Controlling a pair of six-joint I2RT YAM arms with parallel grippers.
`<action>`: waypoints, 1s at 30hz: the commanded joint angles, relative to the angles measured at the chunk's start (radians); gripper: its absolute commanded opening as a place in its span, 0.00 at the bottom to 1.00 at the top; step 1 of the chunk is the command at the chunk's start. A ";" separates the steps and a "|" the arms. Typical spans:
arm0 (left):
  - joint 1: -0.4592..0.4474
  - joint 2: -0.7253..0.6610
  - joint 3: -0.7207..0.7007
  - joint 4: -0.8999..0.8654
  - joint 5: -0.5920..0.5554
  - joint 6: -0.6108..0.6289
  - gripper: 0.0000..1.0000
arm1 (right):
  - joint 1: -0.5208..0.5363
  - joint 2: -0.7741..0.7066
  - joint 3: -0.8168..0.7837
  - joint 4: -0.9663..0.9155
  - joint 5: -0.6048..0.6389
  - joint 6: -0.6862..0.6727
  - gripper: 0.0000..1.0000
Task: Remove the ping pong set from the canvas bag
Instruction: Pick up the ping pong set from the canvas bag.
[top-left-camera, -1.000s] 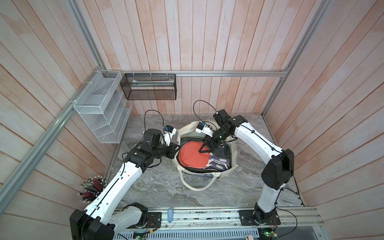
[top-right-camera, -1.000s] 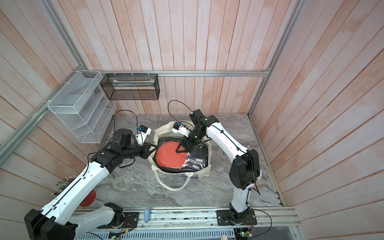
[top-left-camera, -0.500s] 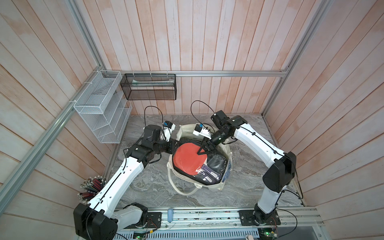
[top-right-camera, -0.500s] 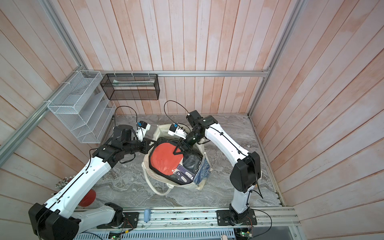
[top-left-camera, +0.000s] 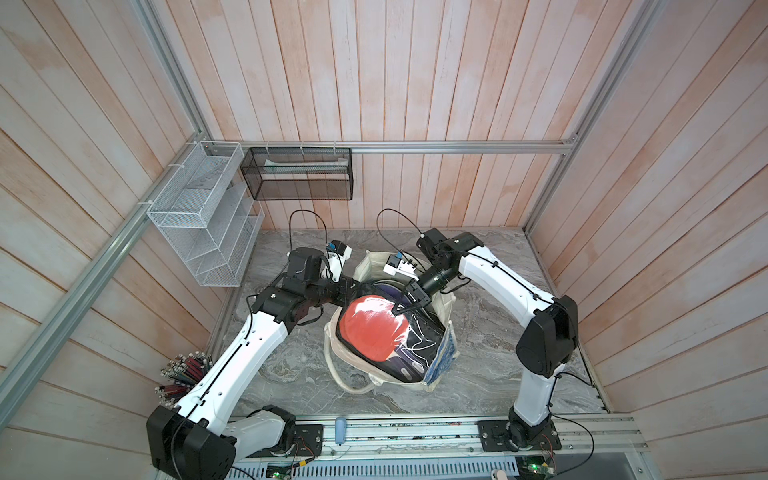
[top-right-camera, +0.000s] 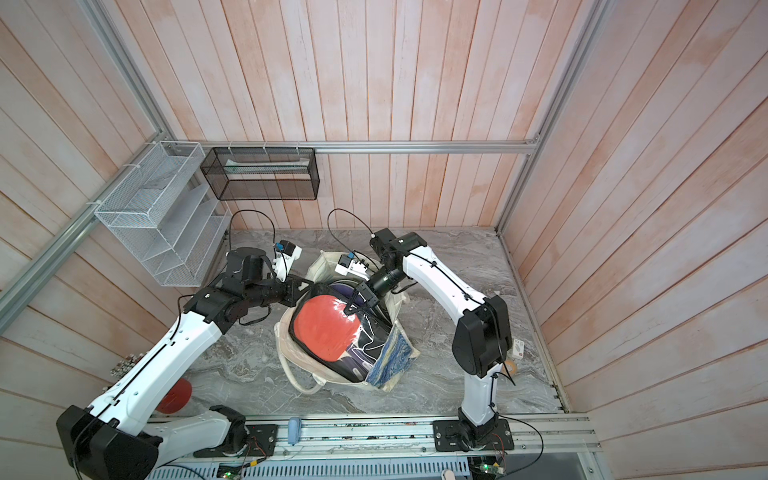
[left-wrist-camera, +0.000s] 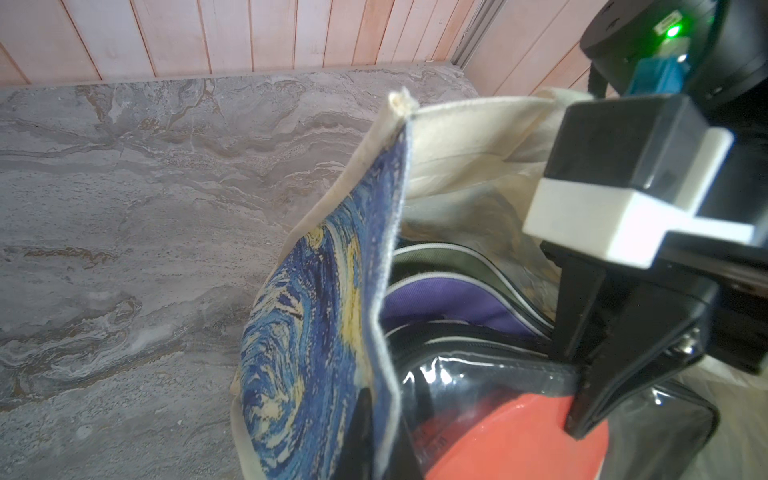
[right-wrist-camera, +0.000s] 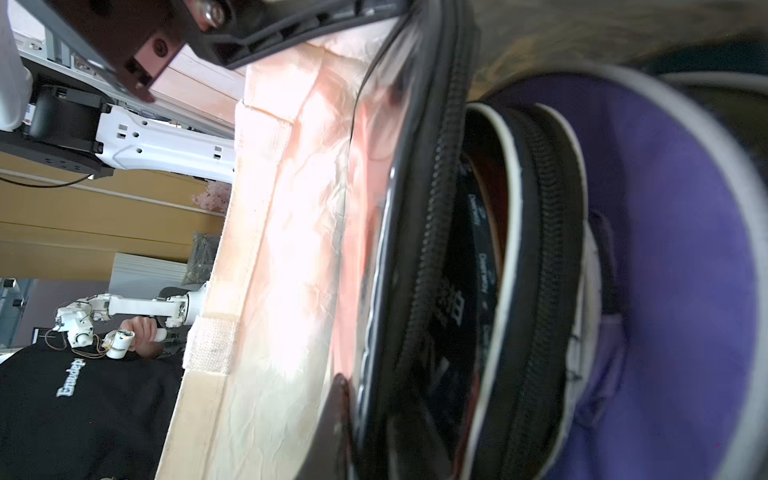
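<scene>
My right gripper (top-left-camera: 400, 309), arm bent down over the cream canvas bag (top-left-camera: 444, 359) with blue swirls, pinches the black clear-fronted ping pong set (top-left-camera: 376, 332) inside it; my left gripper (top-left-camera: 351, 286) clamps its rim.

Matt woven cloth on canvas bag (top-left-camera: 444, 357). Glossy clear plastic with zipper edge on ping pong set (top-left-camera: 374, 328). Smooth marbled stone-look counter (top-left-camera: 490, 365); matt wood wall planks (top-left-camera: 415, 83).
</scene>
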 joint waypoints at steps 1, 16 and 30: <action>0.000 0.009 0.054 0.191 -0.020 -0.023 0.00 | 0.005 0.010 0.000 0.153 0.019 -0.091 0.00; 0.037 0.104 0.152 0.238 -0.057 -0.062 0.00 | -0.174 -0.195 -0.042 0.543 0.117 0.126 0.00; 0.066 0.176 0.217 0.219 -0.065 -0.072 0.00 | -0.463 -0.412 -0.162 0.997 0.053 0.424 0.00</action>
